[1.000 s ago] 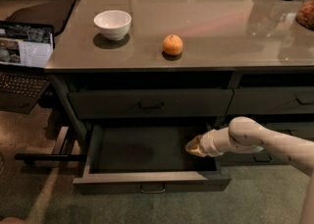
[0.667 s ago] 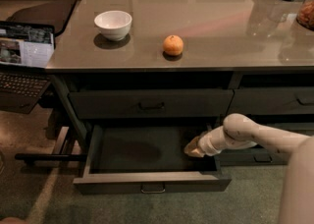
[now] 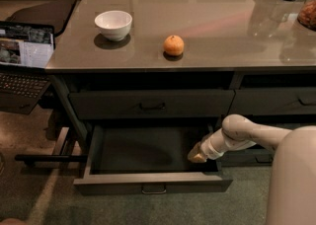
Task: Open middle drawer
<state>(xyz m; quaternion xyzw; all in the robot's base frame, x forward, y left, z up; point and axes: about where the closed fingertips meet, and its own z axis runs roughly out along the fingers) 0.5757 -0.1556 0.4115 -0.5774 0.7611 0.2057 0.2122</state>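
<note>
The middle drawer (image 3: 153, 182) is pulled out below the desk top. Its dark inside (image 3: 148, 147) shows and its small bar pull (image 3: 153, 188) is at the centre of its front. My gripper (image 3: 196, 156) is on the end of the pale arm (image 3: 247, 132) that reaches in from the right. It sits low inside the drawer, near its right wall. The slimmer drawer (image 3: 153, 104) above is closed.
A white bowl (image 3: 113, 24) and an orange (image 3: 174, 45) sit on the grey desk top (image 3: 207, 17). Another closed drawer (image 3: 276, 101) is at the right. A laptop (image 3: 24, 58) and a chair base (image 3: 49, 157) stand to the left. The floor is carpeted.
The arm has shifted slightly left and the gripper has dipped a little lower inside the drawer. The drawer has stayed pulled out.
</note>
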